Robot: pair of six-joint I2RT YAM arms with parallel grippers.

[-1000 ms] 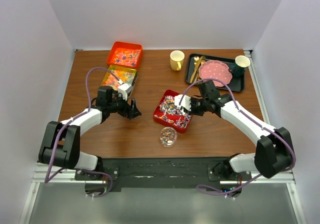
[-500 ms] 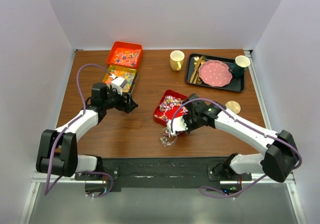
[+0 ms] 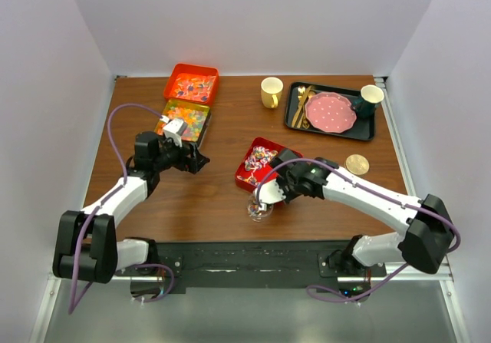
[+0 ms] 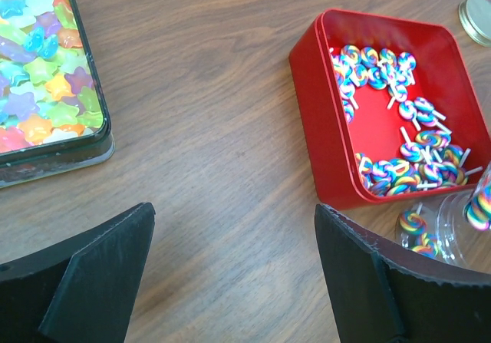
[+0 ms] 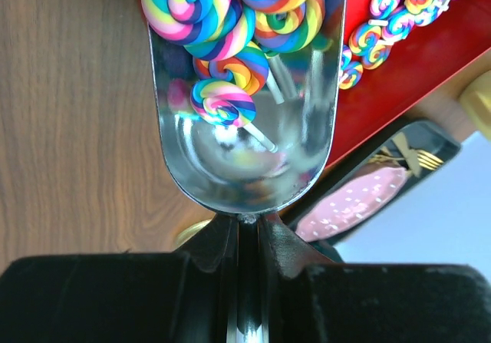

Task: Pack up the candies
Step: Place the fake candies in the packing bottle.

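Right gripper [image 5: 245, 234] was clamped on the scoop [image 5: 238, 163] handle. Lollipop candies [image 5: 222, 21] sat at the scoop's front end, more in the red tin [image 4: 311, 128] just beside it. Left gripper [image 4: 234, 258] jaws apart, holding nothing.

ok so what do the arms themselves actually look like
Both the left arm and right arm have white tubular links joined by chunky black joints. A purple cable loops loosely along each one. The jaws are matt black and wedge-shaped. No markings are visible.
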